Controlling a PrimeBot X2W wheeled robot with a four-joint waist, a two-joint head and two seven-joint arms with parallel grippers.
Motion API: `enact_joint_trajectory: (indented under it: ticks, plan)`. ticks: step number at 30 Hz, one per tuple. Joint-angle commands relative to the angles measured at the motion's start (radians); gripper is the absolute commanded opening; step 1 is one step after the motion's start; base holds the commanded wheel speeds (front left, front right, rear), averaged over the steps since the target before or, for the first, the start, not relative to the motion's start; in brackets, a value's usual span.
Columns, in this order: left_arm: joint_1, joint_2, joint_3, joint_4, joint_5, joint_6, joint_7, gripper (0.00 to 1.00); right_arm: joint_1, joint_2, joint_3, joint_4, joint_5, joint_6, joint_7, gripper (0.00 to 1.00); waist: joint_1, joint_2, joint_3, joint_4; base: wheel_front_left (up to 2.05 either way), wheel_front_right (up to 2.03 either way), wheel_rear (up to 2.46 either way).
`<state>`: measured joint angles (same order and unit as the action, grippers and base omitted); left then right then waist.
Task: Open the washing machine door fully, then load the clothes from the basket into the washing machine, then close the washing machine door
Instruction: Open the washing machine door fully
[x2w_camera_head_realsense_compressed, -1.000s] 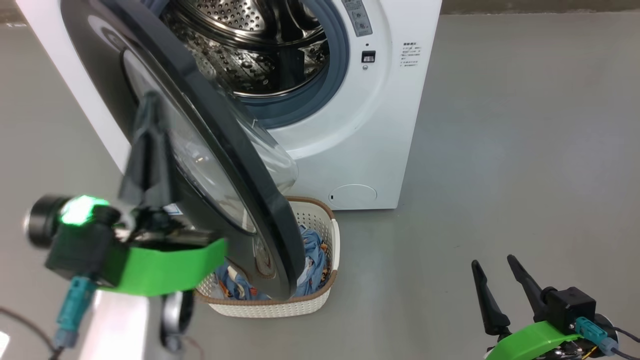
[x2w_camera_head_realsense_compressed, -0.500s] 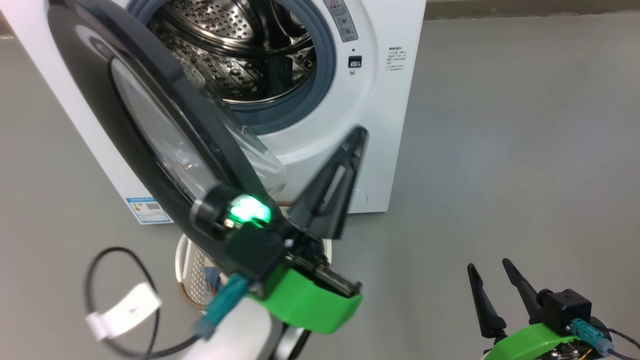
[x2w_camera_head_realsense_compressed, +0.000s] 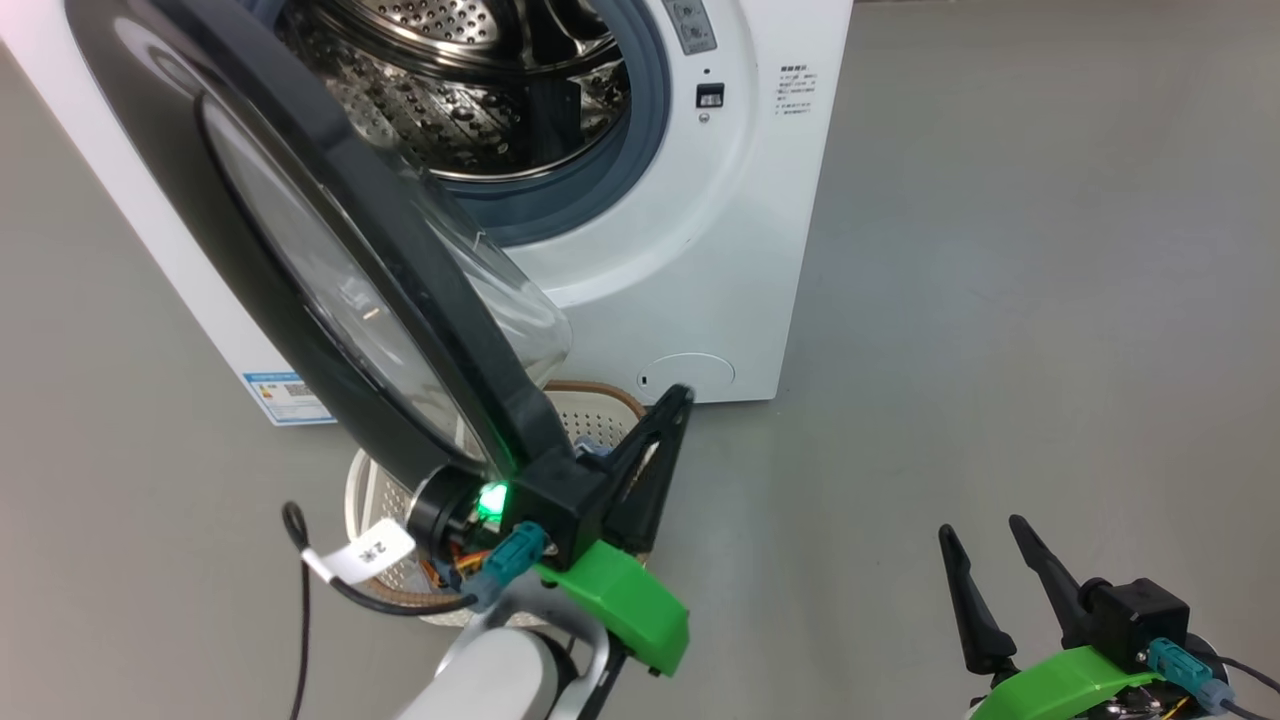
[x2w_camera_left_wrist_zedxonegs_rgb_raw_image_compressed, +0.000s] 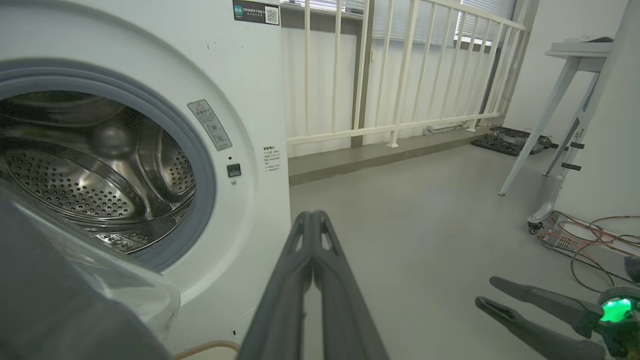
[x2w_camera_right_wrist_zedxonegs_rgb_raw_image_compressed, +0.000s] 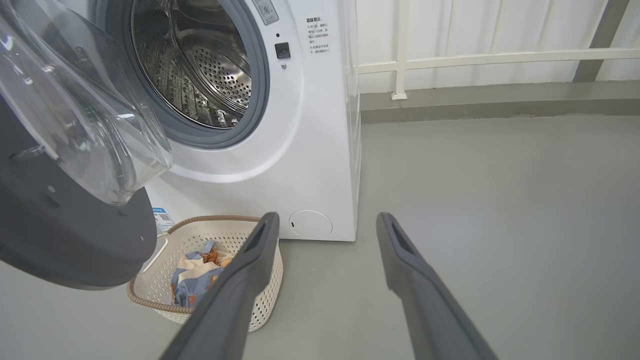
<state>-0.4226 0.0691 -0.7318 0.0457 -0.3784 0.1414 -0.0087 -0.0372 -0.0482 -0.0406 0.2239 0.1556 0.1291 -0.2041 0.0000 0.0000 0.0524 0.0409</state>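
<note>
The washing machine (x2w_camera_head_realsense_compressed: 740, 250) stands with its steel drum (x2w_camera_head_realsense_compressed: 470, 90) exposed. Its door (x2w_camera_head_realsense_compressed: 330, 250), a black rim around a clear glass bowl, hangs open to the left and out over the basket (x2w_camera_head_realsense_compressed: 610, 397). My left gripper (x2w_camera_head_realsense_compressed: 678, 395) is shut on nothing, just right of the door's lower edge and above the basket's right rim; its closed fingers (x2w_camera_left_wrist_zedxonegs_rgb_raw_image_compressed: 311, 235) point at the machine's front. In the right wrist view the basket (x2w_camera_right_wrist_zedxonegs_rgb_raw_image_compressed: 150, 300) holds the blue and cream clothes (x2w_camera_right_wrist_zedxonegs_rgb_raw_image_compressed: 195, 277) under the door (x2w_camera_right_wrist_zedxonegs_rgb_raw_image_compressed: 65, 240). My right gripper (x2w_camera_head_realsense_compressed: 980, 527) is open over bare floor, far right of the basket.
A blue energy label (x2w_camera_head_realsense_compressed: 285, 395) and a round filter cover (x2w_camera_head_realsense_compressed: 688, 372) sit low on the machine's front. Behind it runs a cream railing (x2w_camera_left_wrist_zedxonegs_rgb_raw_image_compressed: 400, 75). A white table leg (x2w_camera_left_wrist_zedxonegs_rgb_raw_image_compressed: 545, 115) and cables (x2w_camera_left_wrist_zedxonegs_rgb_raw_image_compressed: 590, 240) lie to the right. Grey floor (x2w_camera_head_realsense_compressed: 1000, 300) spreads right.
My left arm has swung from the door's outer face around to the right of its lower edge, then dropped lower. The head camera has shifted a little. The right gripper stays put.
</note>
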Motion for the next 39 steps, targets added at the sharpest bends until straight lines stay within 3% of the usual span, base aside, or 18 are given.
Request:
enact_joint_trajectory:
  ticks: [1,19,39]
  plan:
    - [-0.012,0.011,0.038,-0.014,-0.01,0.013,0.001,0.0,-0.023,-0.002,0.024,-0.023,0.009,0.002,-0.009,1.0,0.0,0.0,0.002,0.001,0.0,0.0,0.0]
    - [0.065,0.043,0.091,0.066,-0.066,0.058,-0.01,0.0,-0.041,-0.002,0.015,-0.009,0.016,0.002,-0.017,1.0,0.0,0.0,0.024,0.007,0.0,0.0,0.0]
    - [0.195,0.109,0.156,-0.069,-0.075,0.177,-0.021,0.0,-0.056,-0.002,0.006,0.008,0.023,0.002,-0.031,1.0,0.0,0.0,0.057,0.043,0.0,0.0,0.0]
